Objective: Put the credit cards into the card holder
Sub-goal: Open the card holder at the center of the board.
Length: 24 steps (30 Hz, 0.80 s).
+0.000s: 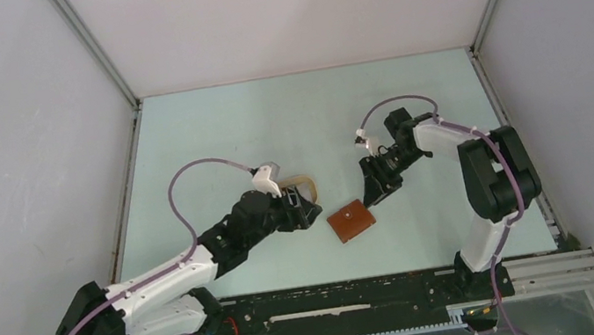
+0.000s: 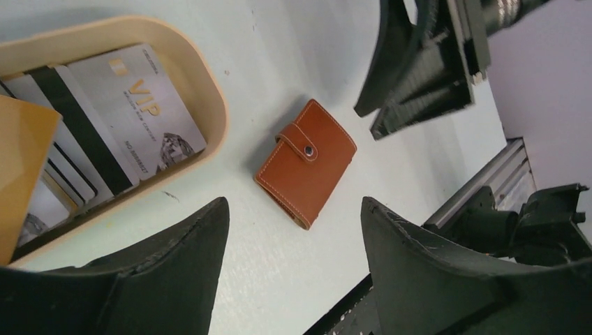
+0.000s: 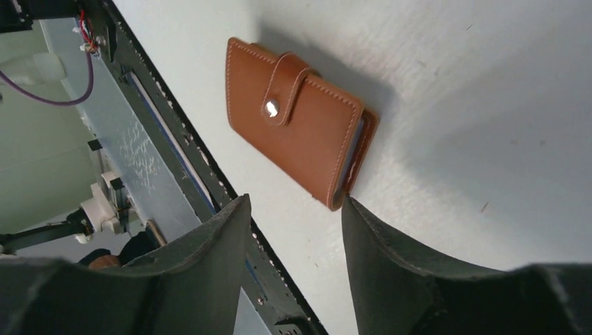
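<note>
The card holder (image 1: 351,221) is a reddish-brown leather wallet, lying shut and snapped on the table between the arms; it also shows in the left wrist view (image 2: 306,162) and the right wrist view (image 3: 297,118). The credit cards (image 2: 105,125), whitish, dark-striped and one tan-orange (image 2: 21,160), lie in the oval cream tray (image 2: 209,91). My left gripper (image 1: 311,211) is open and empty, just left of the wallet, beside the tray. My right gripper (image 1: 374,190) is open and empty, just above and right of the wallet; in the right wrist view (image 3: 293,206) one fingertip is next to the wallet's corner.
The cream tray (image 1: 303,186) is mostly hidden under my left wrist. A black rail (image 1: 366,295) runs along the table's near edge, close below the wallet. White walls enclose the table on three sides.
</note>
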Available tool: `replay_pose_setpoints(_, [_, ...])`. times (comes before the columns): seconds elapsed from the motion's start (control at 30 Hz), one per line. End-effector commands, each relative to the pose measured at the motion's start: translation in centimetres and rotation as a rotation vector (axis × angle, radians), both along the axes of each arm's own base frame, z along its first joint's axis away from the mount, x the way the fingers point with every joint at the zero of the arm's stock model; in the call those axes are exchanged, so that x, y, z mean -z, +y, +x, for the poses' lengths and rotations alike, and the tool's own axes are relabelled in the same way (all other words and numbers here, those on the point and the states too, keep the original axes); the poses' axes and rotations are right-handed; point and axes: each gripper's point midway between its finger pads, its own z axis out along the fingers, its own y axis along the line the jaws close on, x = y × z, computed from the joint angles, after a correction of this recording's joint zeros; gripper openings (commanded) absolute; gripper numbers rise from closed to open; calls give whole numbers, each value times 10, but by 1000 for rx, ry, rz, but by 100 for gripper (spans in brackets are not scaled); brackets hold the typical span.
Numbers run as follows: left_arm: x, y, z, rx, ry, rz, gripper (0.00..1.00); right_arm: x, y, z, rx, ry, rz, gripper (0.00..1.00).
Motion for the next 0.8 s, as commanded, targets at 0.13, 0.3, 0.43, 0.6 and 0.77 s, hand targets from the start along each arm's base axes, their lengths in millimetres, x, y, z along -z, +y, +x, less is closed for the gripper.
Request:
replay_pose_setpoints(0.13, [-5, -23, 0, 75, -23, 56, 68, 24, 9, 19, 38, 39, -49, 54])
replay_pose_setpoints(0.3, [10, -36, 0, 131, 16, 118, 62, 34, 7, 19, 45, 60, -72, 54])
replay_pose_setpoints(0.43, [18, -41, 0, 156, 36, 150, 59, 34, 13, 13, 27, 98, -38, 53])
replay_pose_setpoints(0.6, [33, -51, -3, 200, 91, 186, 51, 36, 19, 7, 13, 138, -7, 51])
replay_pose_setpoints(0.77, [54, -57, -13, 256, 167, 247, 46, 36, 23, 4, 10, 170, 19, 47])
